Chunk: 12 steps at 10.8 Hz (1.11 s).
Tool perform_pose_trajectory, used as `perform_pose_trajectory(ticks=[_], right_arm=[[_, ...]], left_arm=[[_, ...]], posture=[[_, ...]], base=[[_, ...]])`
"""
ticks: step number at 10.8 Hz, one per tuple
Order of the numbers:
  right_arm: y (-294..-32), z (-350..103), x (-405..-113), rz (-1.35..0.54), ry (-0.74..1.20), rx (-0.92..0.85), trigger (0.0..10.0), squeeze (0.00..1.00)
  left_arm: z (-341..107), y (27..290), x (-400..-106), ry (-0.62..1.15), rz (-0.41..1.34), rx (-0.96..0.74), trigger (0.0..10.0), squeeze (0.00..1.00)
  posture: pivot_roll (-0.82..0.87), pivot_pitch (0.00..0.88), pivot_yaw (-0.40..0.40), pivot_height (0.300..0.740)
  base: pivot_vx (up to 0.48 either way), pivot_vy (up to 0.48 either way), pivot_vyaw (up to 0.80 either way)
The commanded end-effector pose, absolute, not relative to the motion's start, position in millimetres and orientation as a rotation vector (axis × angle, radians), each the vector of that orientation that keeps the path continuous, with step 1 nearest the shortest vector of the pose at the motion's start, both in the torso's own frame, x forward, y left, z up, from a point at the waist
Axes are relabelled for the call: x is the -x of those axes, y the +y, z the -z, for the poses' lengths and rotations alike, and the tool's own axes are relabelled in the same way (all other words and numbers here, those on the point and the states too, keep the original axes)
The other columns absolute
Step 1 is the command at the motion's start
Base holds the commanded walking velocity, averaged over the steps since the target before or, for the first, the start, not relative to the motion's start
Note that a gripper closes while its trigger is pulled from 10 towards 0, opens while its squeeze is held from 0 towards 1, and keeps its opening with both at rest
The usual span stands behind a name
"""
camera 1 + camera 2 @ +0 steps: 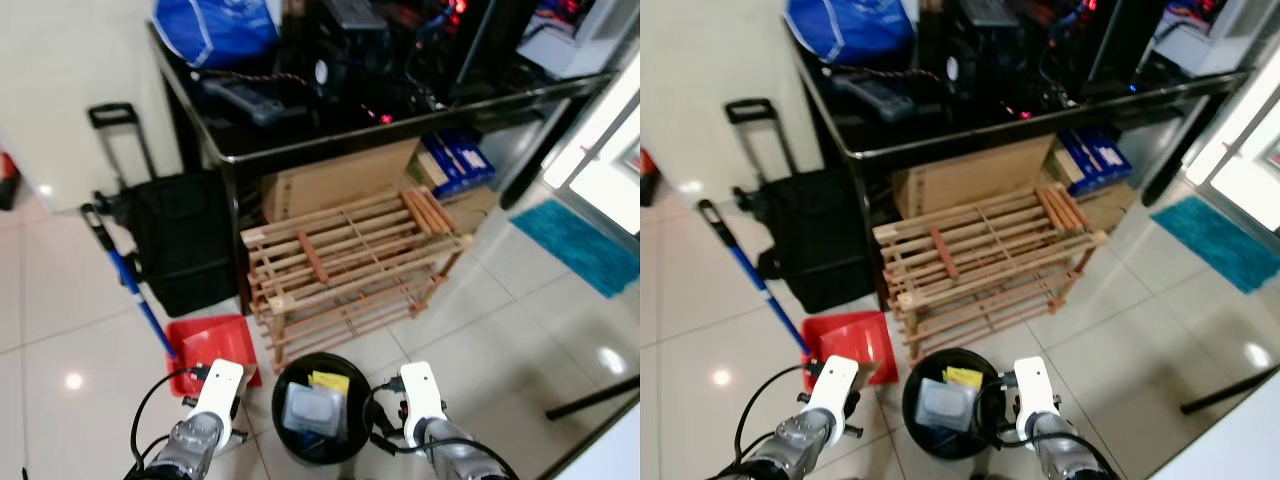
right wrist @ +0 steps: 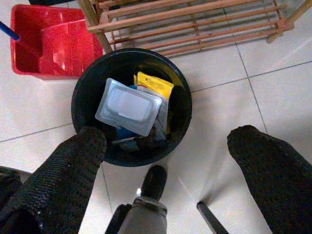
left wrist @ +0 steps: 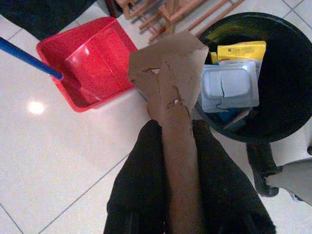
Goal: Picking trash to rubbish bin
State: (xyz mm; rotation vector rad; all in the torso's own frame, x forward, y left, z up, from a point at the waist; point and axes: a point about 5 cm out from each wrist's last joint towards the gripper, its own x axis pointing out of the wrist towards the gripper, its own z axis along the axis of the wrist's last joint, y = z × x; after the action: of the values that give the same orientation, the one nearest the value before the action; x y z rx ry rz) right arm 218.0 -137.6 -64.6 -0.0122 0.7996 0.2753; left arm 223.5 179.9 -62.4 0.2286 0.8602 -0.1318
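The left claw [image 3: 178,146] was closed on a torn piece of brown cardboard [image 3: 170,78], held above the tiled floor [image 3: 58,161] between the red dustpan [image 3: 90,63] and the black rubbish bin [image 3: 287,92], its tip near the bin rim. The right claw [image 2: 165,146] was wide open and held nothing, positioned just to the right of the bin. The bin contained a clear plastic tray [image 2: 129,107] and a yellow packet [image 2: 153,85]. A wooden rack [image 1: 350,260] stood just behind the bin, beneath the black worktop [image 1: 400,125].
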Motion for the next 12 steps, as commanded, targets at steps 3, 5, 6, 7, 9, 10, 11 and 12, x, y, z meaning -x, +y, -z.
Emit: perform_pose_trajectory(ticks=[3, 5, 6, 7, 9, 10, 11, 12], right_arm=[[-136.0, 65.5, -216.5, -0.292, 0.807, 0.024, 10.0, 0.0], [-133.2, 63.9, -219.1, -0.303, 0.8, 0.015, 10.0, 0.0], [-132.1, 63.8, -219.2, -0.313, 0.802, 0.015, 10.0, 0.0], [-131.9, 63.6, -219.3, -0.315, 0.8, 0.014, 10.0, 0.0], [-132.1, 62.6, -220.6, -0.3, 0.785, -0.003, 10.0, 0.0], [-132.0, 62.1, -221.3, -0.299, 0.783, -0.002, 10.0, 0.0], [-131.3, 62.4, -221.0, -0.303, 0.787, -0.004, 10.0, 0.0], [-131.1, 63.2, -219.8, -0.305, 0.792, -0.002, 10.0, 0.0]], left_arm=[[64.7, 177.2, -220.4, 0.871, 0.149, -0.231, 10.0, 0.0], [65.5, 176.1, -219.3, 0.877, 0.157, -0.23, 10.0, 0.0], [65.6, 176.0, -219.2, 0.878, 0.157, -0.231, 10.0, 0.0], [65.5, 175.9, -219.3, 0.877, 0.157, -0.231, 10.0, 0.0], [65.5, 176.4, -219.2, 0.876, 0.157, -0.233, 10.0, 0.0], [65.3, 176.6, -219.4, 0.875, 0.158, -0.233, 10.0, 0.0], [64.8, 175.6, -220.2, 0.868, 0.164, -0.229, 10.0, 0.0], [64.4, 174.7, -220.8, 0.861, 0.162, -0.221, 10.0, 0.0]], posture=[[0.0, 0.116, -0.098, 0.74], [0.0, 0.115, -0.099, 0.74], [0.01, 0.116, -0.1, 0.74], [0.01, 0.117, -0.1, 0.74], [0.01, 0.117, -0.099, 0.74], [0.01, 0.117, -0.098, 0.74], [0.01, 0.119, -0.097, 0.74], [0.01, 0.119, -0.097, 0.74]], base=[[0.197, 0.0, 0.0], [0.274, 0.0, -0.22], [0.262, 0.0, -0.8], [0.266, 0.0, -0.76], [0.266, 0.0, -0.21], [0.27, 0.0, 0.0], [0.0, 0.0, 0.0], [0.0, 0.0, 0.0]])
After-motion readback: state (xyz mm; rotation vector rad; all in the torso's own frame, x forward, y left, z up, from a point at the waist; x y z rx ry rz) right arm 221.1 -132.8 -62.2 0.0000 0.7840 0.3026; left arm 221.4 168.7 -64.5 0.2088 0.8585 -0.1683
